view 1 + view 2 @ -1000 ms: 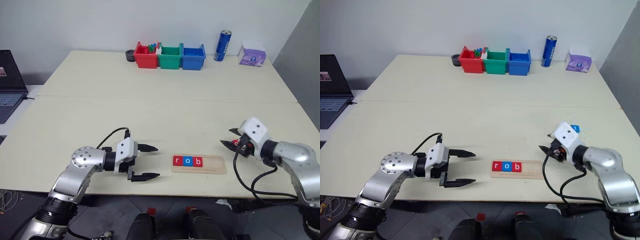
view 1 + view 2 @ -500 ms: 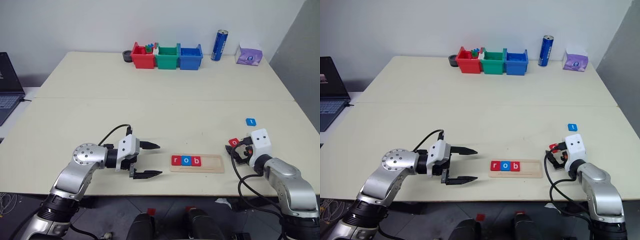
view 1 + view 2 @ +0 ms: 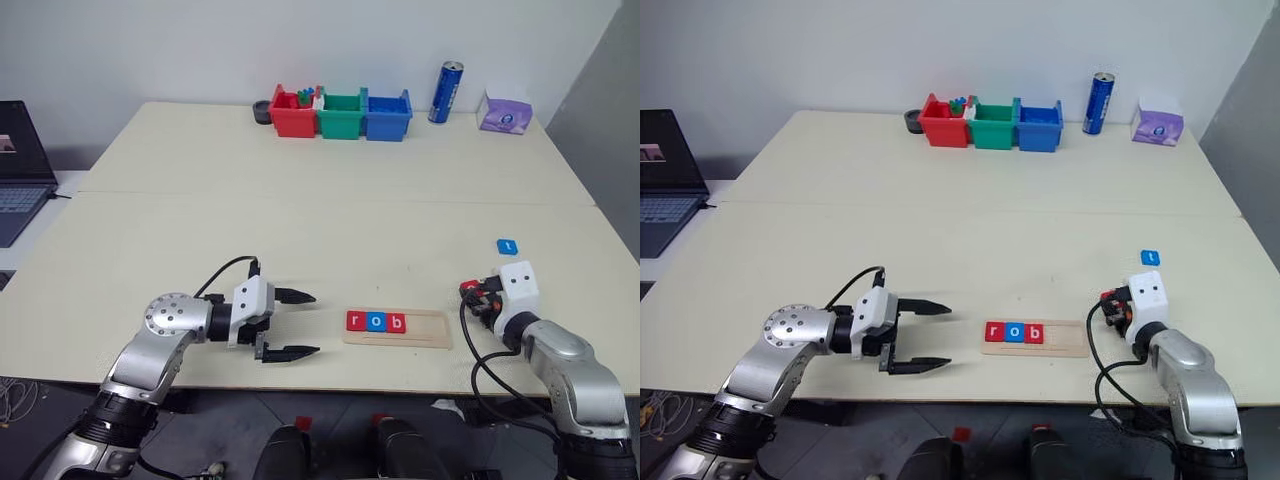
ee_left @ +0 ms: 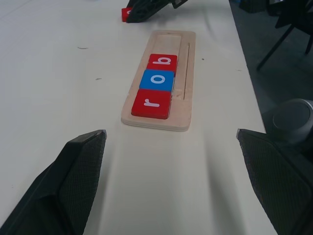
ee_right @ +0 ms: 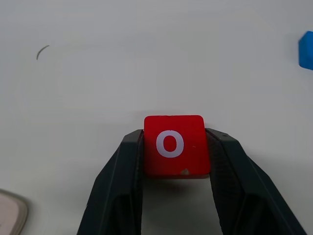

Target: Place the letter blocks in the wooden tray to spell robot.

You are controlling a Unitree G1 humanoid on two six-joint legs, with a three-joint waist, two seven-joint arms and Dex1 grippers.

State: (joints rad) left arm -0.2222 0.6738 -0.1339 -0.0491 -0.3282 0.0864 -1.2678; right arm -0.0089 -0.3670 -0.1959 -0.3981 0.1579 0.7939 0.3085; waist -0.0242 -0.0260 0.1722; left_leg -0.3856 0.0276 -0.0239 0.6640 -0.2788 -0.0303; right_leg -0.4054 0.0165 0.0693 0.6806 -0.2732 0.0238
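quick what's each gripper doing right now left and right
Left gripper: jaws open, holding nothing.
Right gripper: jaws closed on the red o block.

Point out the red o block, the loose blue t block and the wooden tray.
red o block [image 5: 173, 144]: right wrist view, on its lettered top face.
blue t block [image 3: 507, 246]: left eye view, middle of the tile.
wooden tray [image 3: 428, 328]: left eye view, bare right end.

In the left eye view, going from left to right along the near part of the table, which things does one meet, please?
left gripper → wooden tray holding the red r block, the blue o block, the red b block → red o block between the fingers of the right gripper → blue t block.
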